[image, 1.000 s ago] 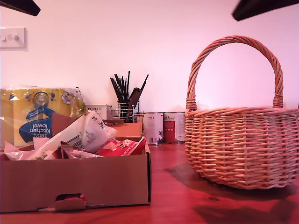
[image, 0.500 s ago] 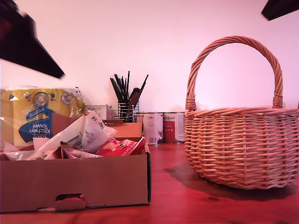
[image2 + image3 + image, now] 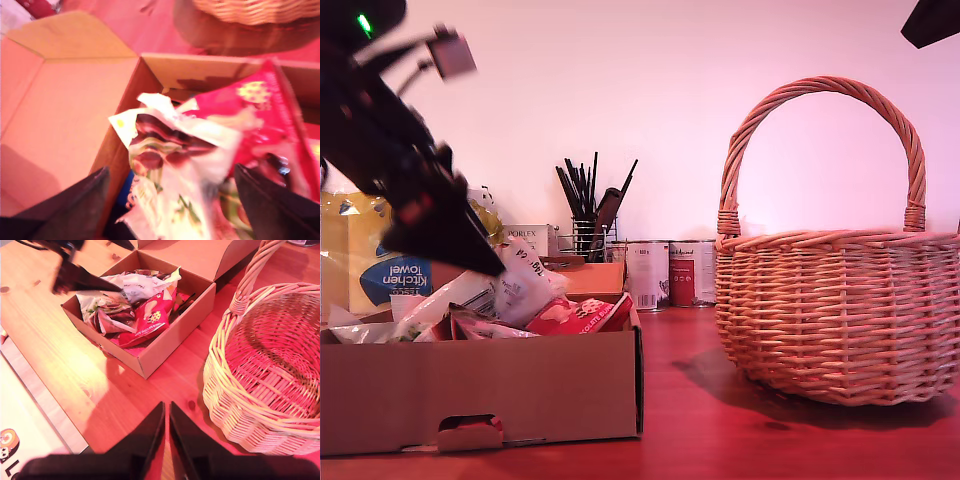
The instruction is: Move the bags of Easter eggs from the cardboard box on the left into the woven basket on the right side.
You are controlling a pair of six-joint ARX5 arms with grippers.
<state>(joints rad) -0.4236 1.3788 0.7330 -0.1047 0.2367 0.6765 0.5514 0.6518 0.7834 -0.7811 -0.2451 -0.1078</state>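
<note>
Exterior view: "Kitchen Towel" on yellow-and-blue pack [image 3: 380,262] at left edge; "PORLEX" on small white carton [image 3: 525,238]; two printed tins [image 3: 668,272] mid-frame. Shallow brown cardboard box [image 3: 480,390] lower left, heaped with crinkly sweet bags [image 3: 520,290]; tan wicker basket [image 3: 840,310] right. First wrist view: my first gripper [image 3: 170,200] spread wide over white bag [image 3: 170,150] and red bag [image 3: 265,110]. Second wrist view: my second gripper [image 3: 166,425] nearly together, holding nothing; basket interior bare.

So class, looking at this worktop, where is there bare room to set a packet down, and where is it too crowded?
The woven basket shows a bare woven floor. Bare wood lies between the cardboard box and the basket, and on the near side of the box in the second wrist view. Crowded: the box, heaped with bags of Easter eggs, with my first gripper open above them.
</note>
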